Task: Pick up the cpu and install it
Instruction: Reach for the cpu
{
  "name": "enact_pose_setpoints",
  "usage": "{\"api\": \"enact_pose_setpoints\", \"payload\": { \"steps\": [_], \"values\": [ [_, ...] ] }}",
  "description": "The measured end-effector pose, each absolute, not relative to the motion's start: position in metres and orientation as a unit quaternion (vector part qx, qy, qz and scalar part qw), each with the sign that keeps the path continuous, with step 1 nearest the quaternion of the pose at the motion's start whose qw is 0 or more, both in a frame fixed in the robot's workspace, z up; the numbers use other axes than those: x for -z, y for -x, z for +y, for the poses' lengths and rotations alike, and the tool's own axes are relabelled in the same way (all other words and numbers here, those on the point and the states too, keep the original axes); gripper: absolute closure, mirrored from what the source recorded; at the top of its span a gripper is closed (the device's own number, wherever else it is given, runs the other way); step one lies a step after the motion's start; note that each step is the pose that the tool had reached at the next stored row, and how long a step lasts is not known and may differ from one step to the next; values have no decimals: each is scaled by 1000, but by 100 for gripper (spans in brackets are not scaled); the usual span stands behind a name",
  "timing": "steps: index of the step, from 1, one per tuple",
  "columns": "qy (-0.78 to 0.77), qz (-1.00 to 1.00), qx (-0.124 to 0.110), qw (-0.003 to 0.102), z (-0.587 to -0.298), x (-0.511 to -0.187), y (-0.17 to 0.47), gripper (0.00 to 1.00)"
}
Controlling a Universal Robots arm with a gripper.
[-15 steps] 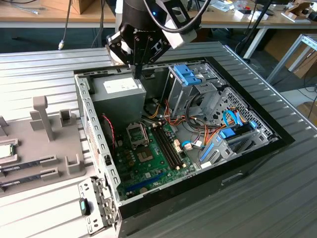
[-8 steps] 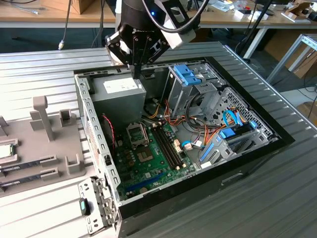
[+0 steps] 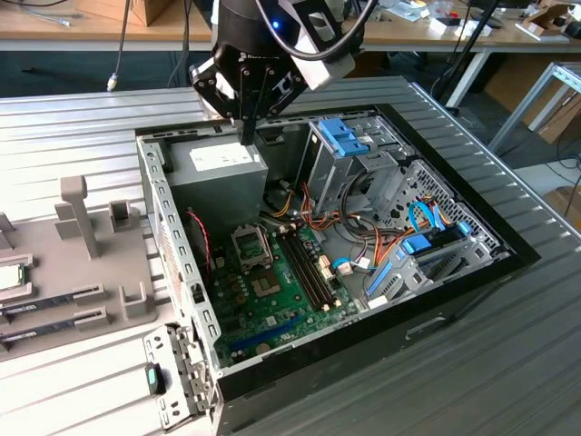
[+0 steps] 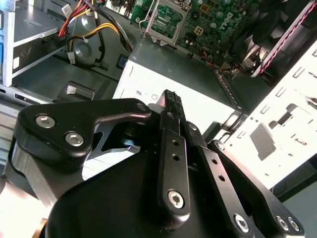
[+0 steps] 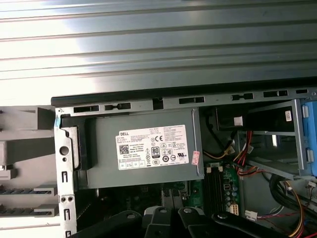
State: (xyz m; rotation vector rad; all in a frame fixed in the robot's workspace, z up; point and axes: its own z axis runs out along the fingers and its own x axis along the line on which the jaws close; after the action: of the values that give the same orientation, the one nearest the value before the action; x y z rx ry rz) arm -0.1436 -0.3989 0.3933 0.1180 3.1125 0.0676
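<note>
The cpu (image 3: 11, 276) lies at the exterior view's far left, on a grey holder tray (image 3: 54, 272); it is a small silvery square with a green rim, partly cut off by the picture's edge. My gripper (image 3: 247, 136) hangs over the open computer case, just above the grey power-supply box (image 3: 218, 168), far from the cpu. Its fingers are pressed together with nothing between them, as the second wrist view also shows at the gripper (image 4: 171, 97). The motherboard's cpu socket (image 3: 250, 243) stands open and bare, and the socket (image 4: 166, 20) lies in front of the power supply in the exterior view.
The case (image 3: 172, 272) lies open on a ribbed metal table (image 3: 508, 363). Inside are the green motherboard (image 3: 272, 291), memory slots (image 3: 309, 268), drive cages with blue clips (image 3: 349, 141) and coloured cable bundles (image 3: 363, 245). The power supply's label (image 5: 151, 148) faces the first wrist view.
</note>
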Motion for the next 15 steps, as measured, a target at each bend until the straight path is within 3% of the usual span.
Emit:
{"api": "enact_pose_setpoints", "payload": {
  "steps": [15],
  "values": [
    [-38, 999, -22, 13, -399, -393, 151, 89]
  ]
}}
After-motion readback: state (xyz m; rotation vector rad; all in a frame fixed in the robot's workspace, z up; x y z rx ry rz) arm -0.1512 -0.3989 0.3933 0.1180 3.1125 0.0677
